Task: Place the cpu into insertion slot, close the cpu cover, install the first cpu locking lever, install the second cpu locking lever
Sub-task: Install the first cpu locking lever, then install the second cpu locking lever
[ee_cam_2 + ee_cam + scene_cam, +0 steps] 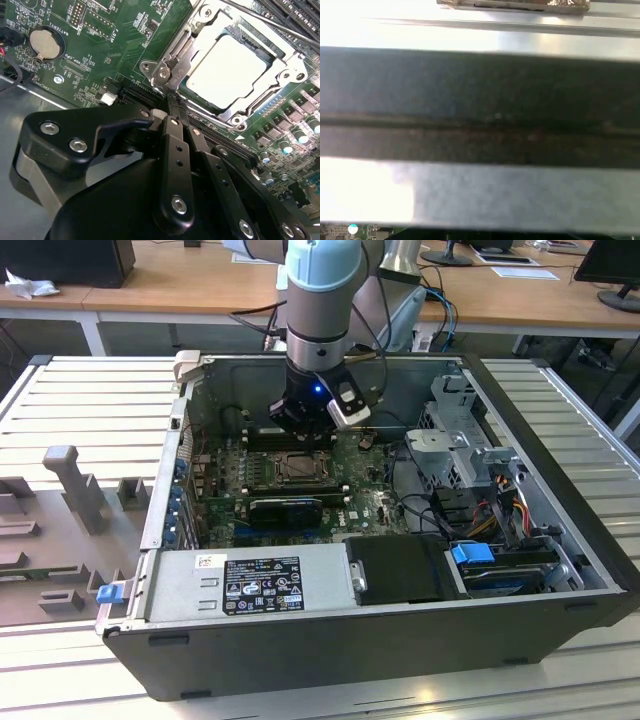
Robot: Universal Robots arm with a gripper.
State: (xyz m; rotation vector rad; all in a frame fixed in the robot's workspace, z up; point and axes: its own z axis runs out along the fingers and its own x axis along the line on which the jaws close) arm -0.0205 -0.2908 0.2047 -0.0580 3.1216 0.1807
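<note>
- Nearest in the second wrist view: gripper (173,102), fingers pressed together with nothing between them, tips just beside the near edge of the insertion slot (165,75).
- Just past the tips: cpu (231,70) already seated flat in the socket, cpu cover (295,67) lying down around it.
- Judged step: cover closed, locking levers now in hand.
- Calls for catching a thin lever (260,20) and hooking it under its catch, without scraping the board.
- Farther, in the exterior view: arm lowered into the open computer case (560,540).
- Hard to tell: whether either lever is latched; lever ends cut off.
</note>
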